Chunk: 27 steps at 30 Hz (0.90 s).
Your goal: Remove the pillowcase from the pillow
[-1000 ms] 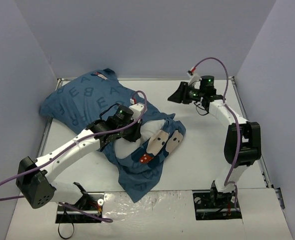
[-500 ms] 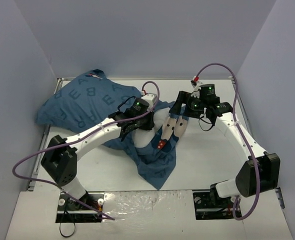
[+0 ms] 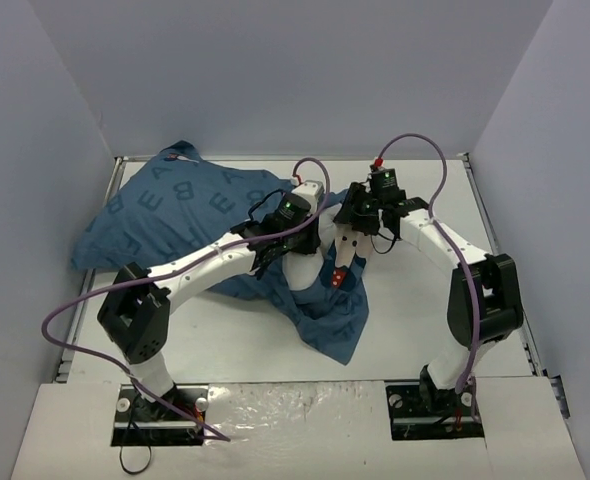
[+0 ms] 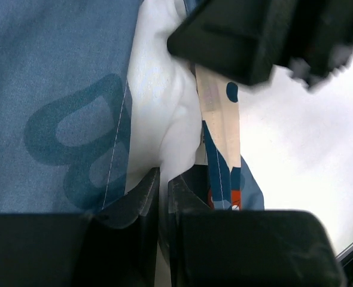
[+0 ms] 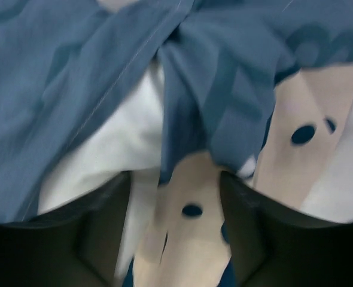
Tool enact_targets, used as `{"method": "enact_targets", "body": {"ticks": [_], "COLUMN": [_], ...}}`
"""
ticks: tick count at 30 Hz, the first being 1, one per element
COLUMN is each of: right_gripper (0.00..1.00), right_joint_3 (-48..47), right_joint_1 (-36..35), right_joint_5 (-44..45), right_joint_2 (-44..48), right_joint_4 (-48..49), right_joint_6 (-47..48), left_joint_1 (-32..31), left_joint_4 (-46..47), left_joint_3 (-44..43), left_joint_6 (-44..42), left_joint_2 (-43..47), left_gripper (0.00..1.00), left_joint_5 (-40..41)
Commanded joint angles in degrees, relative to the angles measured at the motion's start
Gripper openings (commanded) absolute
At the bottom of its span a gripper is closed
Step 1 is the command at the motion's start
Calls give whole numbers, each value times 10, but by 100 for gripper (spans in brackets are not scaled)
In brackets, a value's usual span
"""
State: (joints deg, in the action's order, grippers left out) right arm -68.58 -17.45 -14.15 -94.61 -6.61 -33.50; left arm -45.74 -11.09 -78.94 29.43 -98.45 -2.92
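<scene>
The teal-blue pillowcase [image 3: 175,205] lies across the left and middle of the table, its printed mouse faces [image 3: 345,255] at the open end. A corner of the white pillow [image 3: 303,268] sticks out there. My left gripper [image 3: 313,232] is shut on a fold of white pillow cloth [image 4: 164,101], pinched between its jaws [image 4: 163,182], with pillowcase [image 4: 51,101] to the left. My right gripper [image 3: 349,222] is right beside it. Its jaws stand open [image 5: 176,221] around the cream mouse-face edge of the pillowcase [image 5: 236,78], with the pillow [image 5: 116,143] to the left.
The white table [image 3: 435,310] is boxed in by grey-blue walls [image 3: 35,150] at left, back and right. Purple cables [image 3: 415,140] loop above both arms. The two wrists are close together at the middle. A pillowcase flap [image 3: 335,330] trails toward the near edge.
My left gripper has moved right and back, dragging the pillow corner and pillowcase along. My right gripper has moved slightly toward the near edge and come down onto the pillowcase's open end.
</scene>
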Motion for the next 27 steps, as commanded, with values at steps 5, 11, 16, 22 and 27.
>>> {"method": "enact_targets", "body": {"ticks": [5,11,16,22,27], "right_gripper": [29,14,1,0,0], "right_joint_3": [-50,-21,-22,-34,-24], "right_joint_1": [12,42,106,121,145], "right_joint_5": [139,160,83,-64,-236], "right_joint_2": [-82,-80,-113,-190,-218], "right_joint_4": [2,17,88,104,184], "right_joint_6": [-22,0,28,61,87], "left_joint_1": [-7,0,3,14,32], "left_joint_4": [13,0,-3,24,13], "left_joint_3": [17,40,76,114,99], "left_joint_6": [14,4,-12,-23,-33], "left_joint_2": [65,99,139,178,216], "left_gripper": [2,2,2,2,2], "left_joint_5": [12,22,-6,-49,-53]}}
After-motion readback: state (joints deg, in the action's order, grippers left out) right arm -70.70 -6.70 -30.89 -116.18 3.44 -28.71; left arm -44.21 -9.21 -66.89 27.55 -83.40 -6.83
